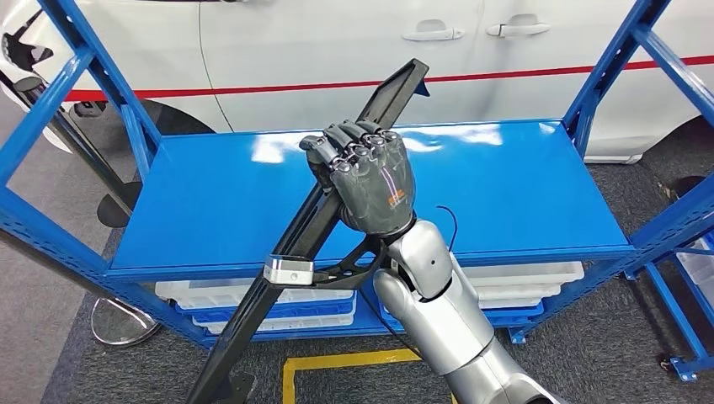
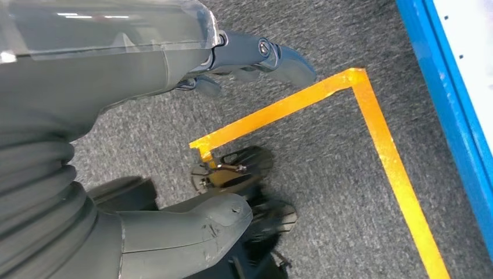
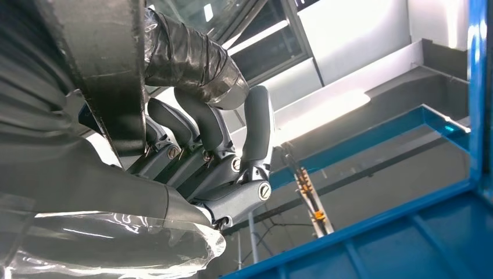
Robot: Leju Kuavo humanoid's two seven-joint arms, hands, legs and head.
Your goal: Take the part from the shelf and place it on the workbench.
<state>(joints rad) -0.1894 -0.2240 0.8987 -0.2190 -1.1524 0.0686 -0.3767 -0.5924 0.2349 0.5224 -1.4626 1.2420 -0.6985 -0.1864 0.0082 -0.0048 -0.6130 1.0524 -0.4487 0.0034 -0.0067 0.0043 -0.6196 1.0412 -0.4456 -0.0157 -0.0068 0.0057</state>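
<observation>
Head view | right hand (image 1: 370, 172) raised, fingers wrapped round long black part (image 1: 316, 223) | above blue shelf (image 1: 522, 194)

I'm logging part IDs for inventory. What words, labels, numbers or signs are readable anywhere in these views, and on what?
None can be read.
Back of the right hand: a small orange mark, too small and blurred to read.
Long black part held by that hand: no visible label; the silver camera on the right wrist shows no legible text.
Blue shelf, white car, yellow floor tape: plain, no lettering.
</observation>
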